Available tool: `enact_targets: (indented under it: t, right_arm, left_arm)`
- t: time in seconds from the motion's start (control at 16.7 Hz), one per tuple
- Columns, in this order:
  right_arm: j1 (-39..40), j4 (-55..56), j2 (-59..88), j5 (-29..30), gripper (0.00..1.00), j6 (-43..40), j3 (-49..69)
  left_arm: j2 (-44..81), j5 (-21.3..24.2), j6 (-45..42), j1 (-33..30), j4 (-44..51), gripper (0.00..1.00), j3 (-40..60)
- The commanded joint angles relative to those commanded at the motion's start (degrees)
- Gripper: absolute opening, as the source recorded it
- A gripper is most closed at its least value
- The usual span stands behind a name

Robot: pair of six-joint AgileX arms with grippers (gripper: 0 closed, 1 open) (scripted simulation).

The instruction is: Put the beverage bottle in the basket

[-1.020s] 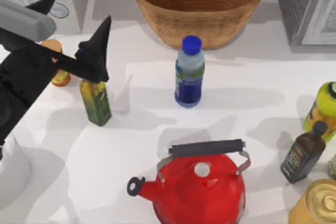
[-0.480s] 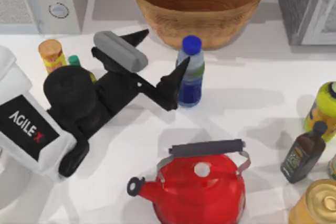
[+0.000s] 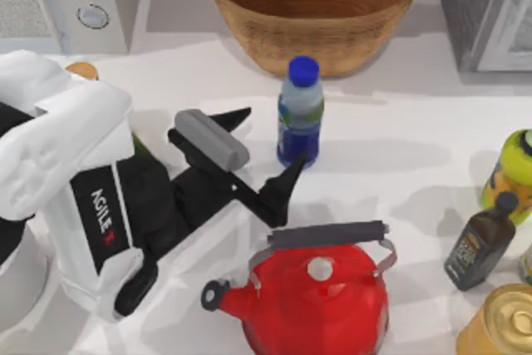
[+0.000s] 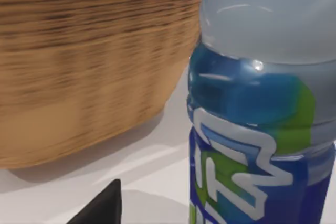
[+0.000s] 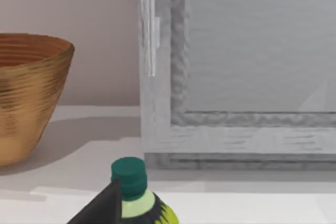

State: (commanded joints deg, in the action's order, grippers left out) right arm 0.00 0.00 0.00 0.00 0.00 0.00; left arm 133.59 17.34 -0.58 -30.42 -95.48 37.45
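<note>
Reading "AGILE" on its white link, the left arm reaches over the white table, its left gripper (image 3: pixel 264 155) spread open just beside the beverage bottle (image 3: pixel 299 114) — upright, blue cap up, blue-and-green label — standing before the wicker basket (image 3: pixel 313 7), behind a red kettle (image 3: pixel 316 293).

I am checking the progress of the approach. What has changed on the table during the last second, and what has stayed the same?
The left gripper swung from the table's left side toward the beverage bottle, then drew a little toward the red kettle. Its fingers are open, spread beside the bottle's lower left, and hold nothing. The bottle stayed upright in front of the basket; the kettle and the bottles at the right did not move.
</note>
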Motion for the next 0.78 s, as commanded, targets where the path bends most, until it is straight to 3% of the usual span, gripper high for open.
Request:
enact_targets:
  t: [0.42,0.78]
  right_arm:
    - [0.0,0.0,0.0,0.0,1.00,0.0,0.0]
    - [0.0,0.0,0.0,0.0,1.00,0.0,0.0]
  left_arm:
    - [0.1,-0.1,0.0,0.0,0.9,1.00,0.9]
    - [3.5,-2.4,0.1,-2.5,9.9,1.00,13.9]
